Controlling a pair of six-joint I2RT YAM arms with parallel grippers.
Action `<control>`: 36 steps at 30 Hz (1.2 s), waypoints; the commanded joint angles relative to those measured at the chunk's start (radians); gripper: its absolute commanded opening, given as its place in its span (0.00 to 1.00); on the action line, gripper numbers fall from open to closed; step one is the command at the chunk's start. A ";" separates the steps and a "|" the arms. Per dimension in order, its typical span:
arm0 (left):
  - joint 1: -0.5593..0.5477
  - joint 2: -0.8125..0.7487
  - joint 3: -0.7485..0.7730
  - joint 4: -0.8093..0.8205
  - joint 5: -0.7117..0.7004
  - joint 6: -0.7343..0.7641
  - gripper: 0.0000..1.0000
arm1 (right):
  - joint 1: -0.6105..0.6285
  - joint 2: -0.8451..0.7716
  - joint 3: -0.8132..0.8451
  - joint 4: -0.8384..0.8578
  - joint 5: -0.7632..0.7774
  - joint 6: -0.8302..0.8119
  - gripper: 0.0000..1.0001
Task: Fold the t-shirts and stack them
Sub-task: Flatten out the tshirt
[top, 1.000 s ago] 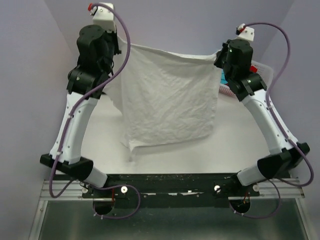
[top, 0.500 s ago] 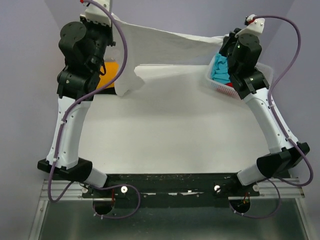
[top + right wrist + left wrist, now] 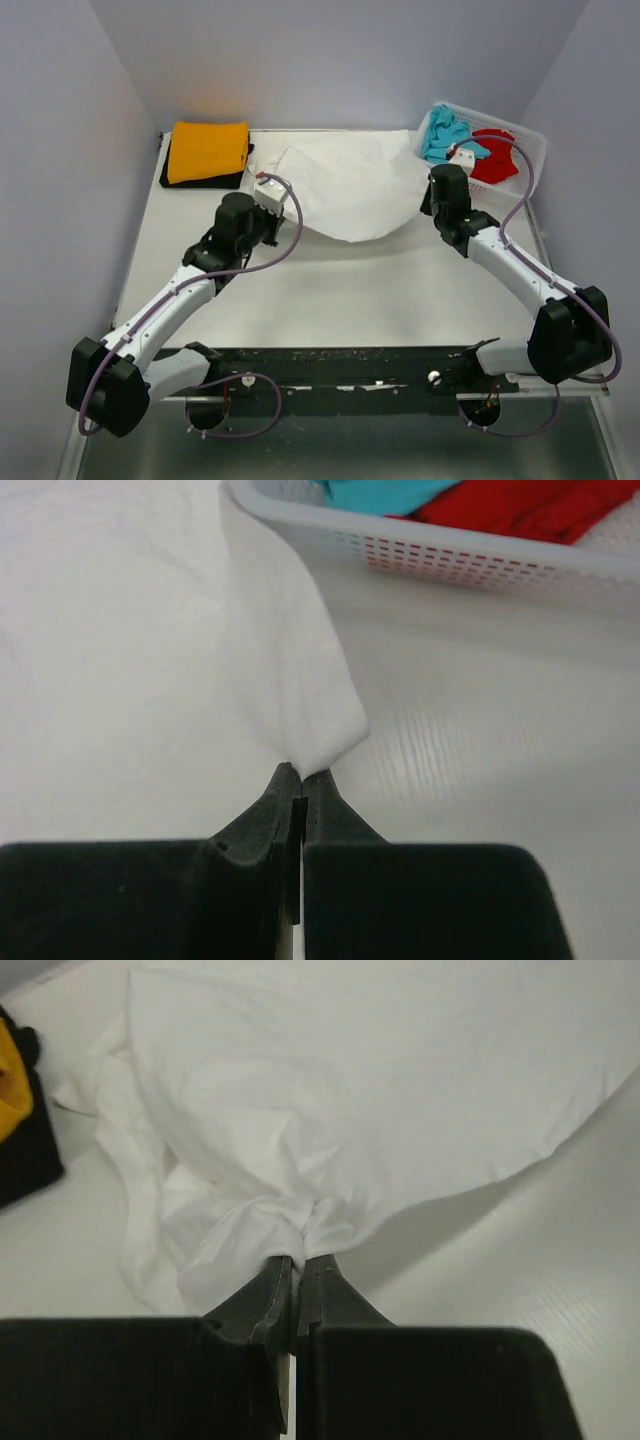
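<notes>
**Both claws clamped on the white t-shirt held up over the table**

From the left wrist we see the left claw [image 3: 297,1260] with its two fingers pressed together on a bunched fold of the white t-shirt [image 3: 380,1080]. From that pinch the cloth gathers into wrinkles, then spreads out ahead of the claw and off to its right, its near edge hanging above the table [image 3: 540,1290]. Ahead and far to the left of the claw, at the edge of the view, a sliver of the orange-yellow shirt [image 3: 8,1090] sits on top of the black shirt [image 3: 25,1155].

From the right wrist we see the right claw [image 3: 297,773], its fingers likewise closed on a rounded edge of the white t-shirt. The cloth fans out ahead of this claw and to its left. Ahead and to its right stands the basket [image 3: 450,555], with the turquoise shirt [image 3: 375,492] and the red shirt [image 3: 520,505] inside it. The white cloth runs up to the basket's near corner, and we cannot tell whether the two touch.

From the top view the white t-shirt hangs spread between the two raised claws, one side at each, and bulges toward the arm bases in the middle. Beyond the left claw and to its left, the orange-yellow shirt lies folded on the black shirt in the far corner, just beside the white cloth. Beyond the right claw, the basket sits in the other far corner, the turquoise shirt in its left part and the red shirt in its right
</notes>
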 commanded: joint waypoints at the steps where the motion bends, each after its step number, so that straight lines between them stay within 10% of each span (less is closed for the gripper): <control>1: -0.119 -0.040 -0.101 0.098 -0.045 -0.214 0.00 | -0.008 -0.085 -0.065 -0.035 0.089 0.096 0.01; 18: -0.449 -0.238 -0.369 -0.288 -0.225 -0.880 0.00 | -0.007 -0.113 -0.165 -0.518 0.096 0.344 0.01; 36: -0.633 -0.114 -0.214 -0.736 -0.262 -1.041 0.00 | -0.006 -0.103 -0.186 -0.971 -0.036 0.482 0.11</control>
